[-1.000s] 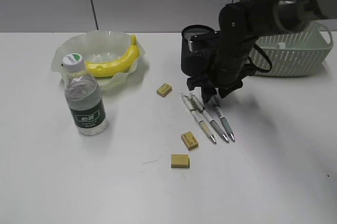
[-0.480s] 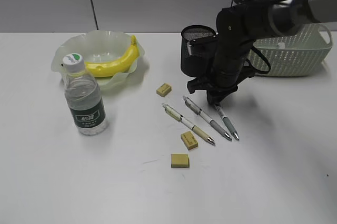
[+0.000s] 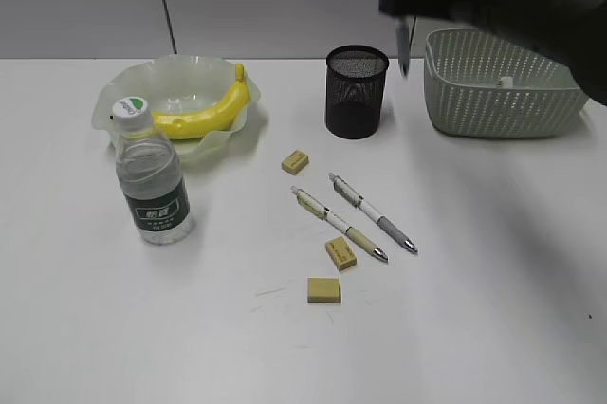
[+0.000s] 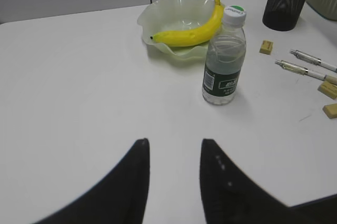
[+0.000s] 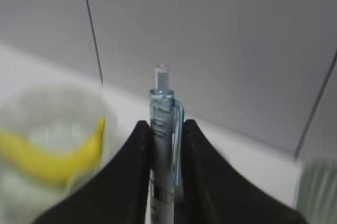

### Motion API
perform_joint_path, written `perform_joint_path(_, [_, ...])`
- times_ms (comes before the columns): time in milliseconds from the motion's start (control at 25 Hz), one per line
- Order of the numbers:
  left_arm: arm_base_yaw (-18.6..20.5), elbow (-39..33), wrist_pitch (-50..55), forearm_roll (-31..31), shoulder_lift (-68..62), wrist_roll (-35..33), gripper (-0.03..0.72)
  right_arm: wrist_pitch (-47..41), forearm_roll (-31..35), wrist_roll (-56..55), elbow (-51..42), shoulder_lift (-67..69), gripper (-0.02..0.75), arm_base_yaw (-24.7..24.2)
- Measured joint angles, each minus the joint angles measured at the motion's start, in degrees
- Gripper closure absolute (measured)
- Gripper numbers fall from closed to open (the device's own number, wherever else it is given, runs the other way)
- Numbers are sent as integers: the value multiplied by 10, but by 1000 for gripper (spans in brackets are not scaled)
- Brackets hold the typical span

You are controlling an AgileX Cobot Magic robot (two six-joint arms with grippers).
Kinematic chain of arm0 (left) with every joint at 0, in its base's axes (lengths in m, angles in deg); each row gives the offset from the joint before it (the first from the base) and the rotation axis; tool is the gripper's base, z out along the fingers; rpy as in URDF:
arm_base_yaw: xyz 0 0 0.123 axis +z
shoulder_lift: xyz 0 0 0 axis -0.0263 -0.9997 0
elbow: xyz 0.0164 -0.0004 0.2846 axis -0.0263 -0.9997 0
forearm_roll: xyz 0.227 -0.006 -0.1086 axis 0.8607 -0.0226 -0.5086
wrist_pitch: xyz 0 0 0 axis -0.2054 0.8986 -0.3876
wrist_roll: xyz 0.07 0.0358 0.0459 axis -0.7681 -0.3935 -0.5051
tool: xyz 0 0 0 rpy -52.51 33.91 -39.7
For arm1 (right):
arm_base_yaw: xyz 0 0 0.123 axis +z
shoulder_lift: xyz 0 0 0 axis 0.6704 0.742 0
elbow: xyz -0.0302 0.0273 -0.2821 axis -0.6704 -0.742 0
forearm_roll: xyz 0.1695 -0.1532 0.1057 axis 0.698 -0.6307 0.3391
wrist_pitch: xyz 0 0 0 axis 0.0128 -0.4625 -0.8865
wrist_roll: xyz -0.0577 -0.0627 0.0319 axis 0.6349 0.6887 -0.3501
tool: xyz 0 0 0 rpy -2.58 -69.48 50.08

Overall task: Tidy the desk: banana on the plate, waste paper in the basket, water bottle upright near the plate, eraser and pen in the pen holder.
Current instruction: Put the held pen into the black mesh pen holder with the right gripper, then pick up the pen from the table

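My right gripper (image 3: 403,8) is shut on a blue-grey pen (image 5: 164,129) and holds it high above the desk, its tip (image 3: 403,48) hanging just right of the black mesh pen holder (image 3: 357,91). Two more pens (image 3: 372,212) and three tan erasers (image 3: 340,253) lie on the white desk (image 3: 474,309). The banana (image 3: 209,112) lies in the pale-green plate (image 3: 142,82). The water bottle (image 3: 152,176) stands upright in front of the plate. My left gripper (image 4: 174,145) is open and empty over bare desk. The waste paper is mostly hidden; a white bit shows in the basket (image 3: 503,96).
The grey-green basket stands at the back right, next to the pen holder. A grey wall runs behind the desk. In the left wrist view the bottle (image 4: 225,58), plate (image 4: 179,13) and pen holder (image 4: 284,0) lie ahead of the left gripper.
My right gripper closed on one of the three pens, lifted it off the desk and rose almost straight up, higher than the pen holder and to its right. The two other pens shifted slightly.
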Motion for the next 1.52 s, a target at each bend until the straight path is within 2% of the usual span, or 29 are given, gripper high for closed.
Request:
perform_joint_path(40, [0, 0, 0, 0, 0, 0, 444, 82, 14, 16, 1, 9, 596, -7])
perform_joint_path(160, [0, 0, 0, 0, 0, 0, 444, 178, 97, 69, 59, 84, 596, -16])
perform_joint_path(360, [0, 0, 0, 0, 0, 0, 444, 218, 99, 91, 174, 233, 596, -22])
perform_joint_path(640, [0, 0, 0, 0, 0, 0, 445, 228, 91, 74, 197, 323, 587, -22])
perform_joint_path(720, [0, 0, 0, 0, 0, 0, 445, 217, 91, 69, 197, 328, 514, -22])
perform_joint_path(800, [0, 0, 0, 0, 0, 0, 447, 202, 91, 61, 197, 325, 368, -22])
perform_joint_path(880, [0, 0, 0, 0, 0, 0, 448, 165, 84, 58, 197, 312, 258, -22])
perform_joint_path(960, [0, 0, 0, 0, 0, 0, 449, 99, 84, 57, 197, 277, 211, -22])
perform_joint_path(1080, [0, 0, 0, 0, 0, 0, 450, -68, 79, 56, 197, 180, 205, -22])
perform_joint_path(1240, [0, 0, 0, 0, -2, 0, 450, -365, 17, 59, 199, 25, 246, -18])
perform_joint_path(1360, [0, 0, 0, 0, -7, 0, 450, -586, 2, 65, 173, -69, 291, -14])
perform_joint_path(1520, [0, 0, 0, 0, -7, 0, 450, -776, 26, 67, 67, -212, 330, -14])
